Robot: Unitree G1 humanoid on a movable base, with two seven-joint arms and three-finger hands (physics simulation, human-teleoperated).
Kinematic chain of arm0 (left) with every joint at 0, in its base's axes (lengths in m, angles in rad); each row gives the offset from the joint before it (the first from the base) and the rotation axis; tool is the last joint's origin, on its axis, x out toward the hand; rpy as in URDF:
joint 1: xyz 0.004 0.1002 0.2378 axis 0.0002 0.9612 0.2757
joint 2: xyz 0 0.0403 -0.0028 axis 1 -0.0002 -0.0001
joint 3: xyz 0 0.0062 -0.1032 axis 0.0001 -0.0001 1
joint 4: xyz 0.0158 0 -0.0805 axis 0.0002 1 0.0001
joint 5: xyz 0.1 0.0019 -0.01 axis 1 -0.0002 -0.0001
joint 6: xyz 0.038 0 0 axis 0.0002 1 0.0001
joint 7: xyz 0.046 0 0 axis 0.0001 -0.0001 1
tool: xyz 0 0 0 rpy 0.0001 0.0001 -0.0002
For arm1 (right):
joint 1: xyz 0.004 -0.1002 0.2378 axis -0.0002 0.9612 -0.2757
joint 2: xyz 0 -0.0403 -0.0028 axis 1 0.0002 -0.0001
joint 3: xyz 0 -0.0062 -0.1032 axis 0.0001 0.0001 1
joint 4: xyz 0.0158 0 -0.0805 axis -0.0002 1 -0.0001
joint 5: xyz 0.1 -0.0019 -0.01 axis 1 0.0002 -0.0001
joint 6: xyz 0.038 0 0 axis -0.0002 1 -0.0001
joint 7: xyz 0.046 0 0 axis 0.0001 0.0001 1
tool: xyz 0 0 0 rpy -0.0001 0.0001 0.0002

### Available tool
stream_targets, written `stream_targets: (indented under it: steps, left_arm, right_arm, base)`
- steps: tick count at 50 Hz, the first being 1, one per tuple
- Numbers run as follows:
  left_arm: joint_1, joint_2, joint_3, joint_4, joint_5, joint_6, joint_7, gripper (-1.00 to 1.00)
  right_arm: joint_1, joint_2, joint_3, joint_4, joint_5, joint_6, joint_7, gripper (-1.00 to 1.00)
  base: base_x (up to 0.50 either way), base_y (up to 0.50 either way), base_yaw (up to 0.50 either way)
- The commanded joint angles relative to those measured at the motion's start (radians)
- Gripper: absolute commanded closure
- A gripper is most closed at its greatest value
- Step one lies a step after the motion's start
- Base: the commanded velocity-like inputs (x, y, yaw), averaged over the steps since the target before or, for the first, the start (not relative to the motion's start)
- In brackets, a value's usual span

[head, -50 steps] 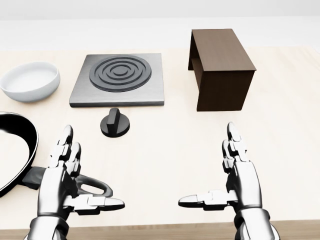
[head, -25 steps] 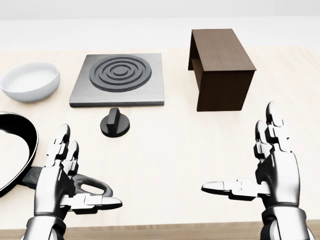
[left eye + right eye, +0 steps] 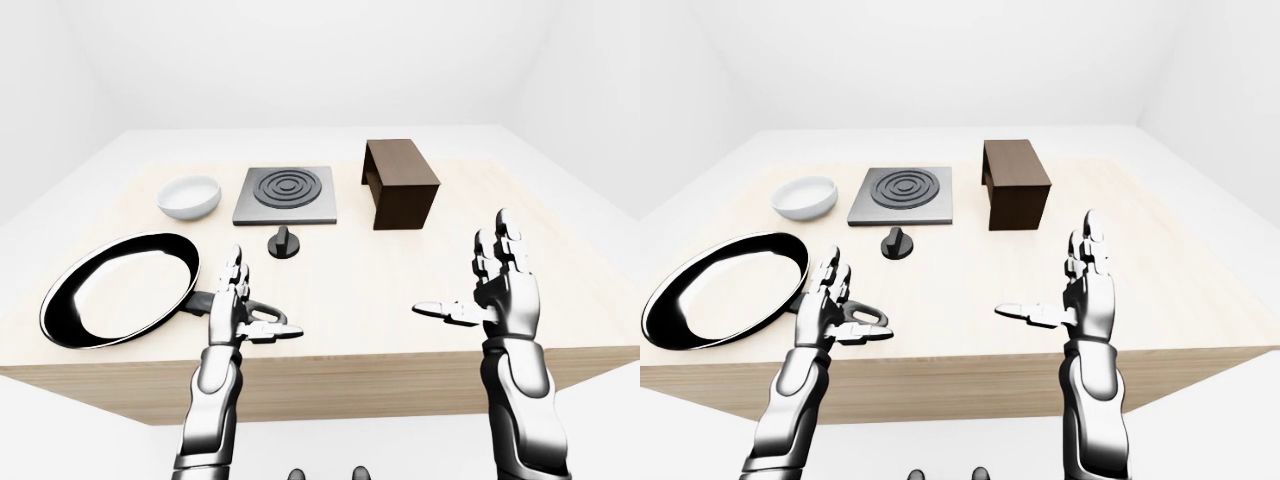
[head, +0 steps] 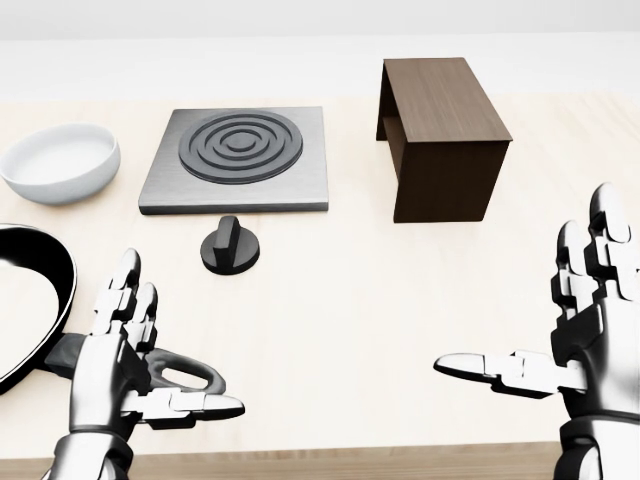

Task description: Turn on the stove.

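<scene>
at the bottom of the head view both hands hover above the near edge of the wooden table (image 4: 360, 300), palms facing each other. the left hand (image 4: 115, 365) has its fingers spread apart and straight, thumb pointing right, holding nothing; it hangs over the black handle (image 4: 185, 375) of the frying pan (image 3: 115, 300), though whether it touches the handle cannot be told. the right hand (image 4: 585, 335) is likewise open, fingers upright and thumb stretched toward the left, empty, near the right edge of the head view and well apart from the left hand.

the frying pan lies at the left of the table, its dark rim curving round a pale inside.

farther up the head view, between the hands and the stove, sits the round black knob (image 4: 230, 247) with its raised grip upright, just below the stove's lower edge. the stove (image 4: 238, 158) is a flat grey square plate with dark concentric rings, lying in the upper middle of the table. to its left rests a white bowl (image 4: 60, 162), and to its right stands a dark brown wooden box (image 4: 440, 135), open on its left side.
</scene>
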Motion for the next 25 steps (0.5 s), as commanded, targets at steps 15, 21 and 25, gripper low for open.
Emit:
stream_targets:
  steps: [15,21,25]
  left_arm:
    - [-0.003,-0.002,-0.005,0.03,0.01,-0.024,0.005,-1.0]
    - [-0.003,-0.002,-0.006,0.029,0.01,-0.023,0.006,-1.0]
    - [-0.004,-0.002,-0.006,0.03,0.011,-0.022,0.006,-1.0]
  right_arm:
    - [0.002,-0.001,0.007,-0.001,-0.018,0.0,0.026,-1.0]
    - [0.002,-0.001,0.001,0.008,-0.004,0.0,0.033,-1.0]
    - [0.002,-0.002,-0.001,-0.005,-0.002,0.0,0.03,-1.0]
  base:
    - [0.23,0.0,0.0]
    - [0.38,0.0,0.0]
    - [0.38,0.0,0.0]
